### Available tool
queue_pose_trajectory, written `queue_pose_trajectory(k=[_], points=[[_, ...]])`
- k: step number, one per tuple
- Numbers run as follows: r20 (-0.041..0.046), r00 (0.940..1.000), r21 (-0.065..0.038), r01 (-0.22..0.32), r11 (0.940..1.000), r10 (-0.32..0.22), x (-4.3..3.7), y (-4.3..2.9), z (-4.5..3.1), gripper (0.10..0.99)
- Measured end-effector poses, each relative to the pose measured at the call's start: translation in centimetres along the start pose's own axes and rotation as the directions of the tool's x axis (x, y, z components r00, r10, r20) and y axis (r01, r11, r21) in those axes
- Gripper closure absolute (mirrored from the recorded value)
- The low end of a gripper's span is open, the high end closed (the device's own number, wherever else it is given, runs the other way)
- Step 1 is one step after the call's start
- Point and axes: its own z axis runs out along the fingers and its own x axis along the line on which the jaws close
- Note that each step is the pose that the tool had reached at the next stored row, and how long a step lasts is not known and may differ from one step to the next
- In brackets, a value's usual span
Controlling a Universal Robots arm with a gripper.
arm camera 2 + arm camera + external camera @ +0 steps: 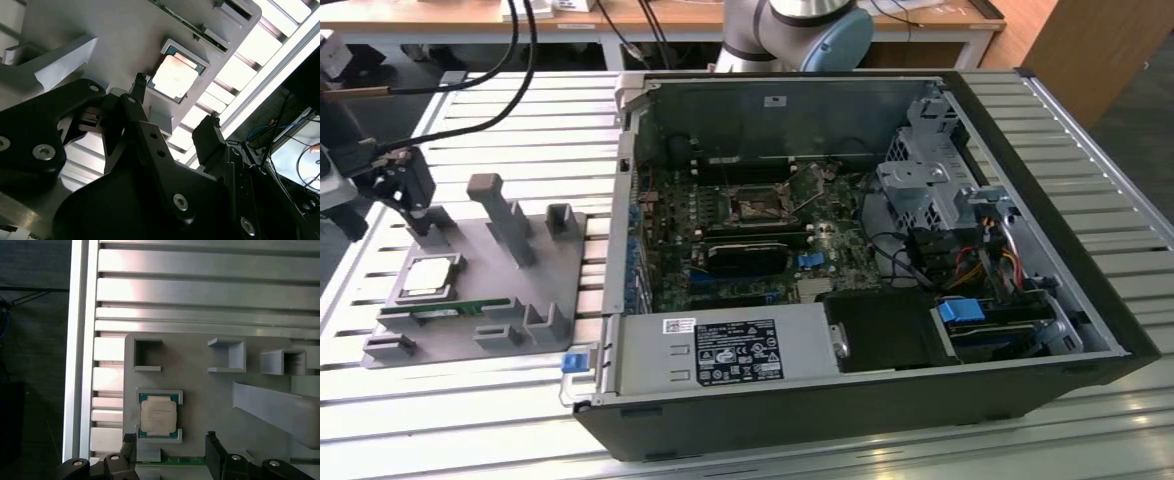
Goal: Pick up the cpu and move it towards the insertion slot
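The slatted aluminium tabletop point(480, 110) carried an open black computer case point(1067, 200) lying on its side towards the exterior view's right, with its green circuit board exposed. A grey metal box at the case's near edge bore a black-and-white label point(736, 352) beside a small white sticker point(680, 324), and another small white sticker point(777, 101) sat on the case's far wall. None of that print could be made out.

Well apart from the case, towards the exterior view's left, a grey fixture point(480, 290) with upright posts and square pockets lay on the tabletop. The black gripper point(411, 205) hung just above the fixture's far end, holding nothing.

In the first wrist view its fingers point(212, 450) stood apart, one on either side of the chip's pocket. The insertion slot point(758, 207), a silvery frame with a dark centre, sat in the board inside the case.

The cpu point(158, 415) lay flat in its fixture pocket, silver top up, with faint unreadable markings. A narrow green memory stick point(447, 312) lay just beside it.
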Motion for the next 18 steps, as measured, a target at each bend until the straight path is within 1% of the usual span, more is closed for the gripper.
queue_pose_trajectory(k=[3,4,18], points=[[0.0003,1.0000,0.000,0.000,1.0000,0.000,0.10,-0.01,0.35,0.427],[0.0003,1.0000,0.000,0.000,1.0000,0.000,0.13,-0.01,0.43,0.369],[0.0004,1.0000,0.000,0.000,1.0000,0.000,0.51,-0.04,2.18,0.369]])
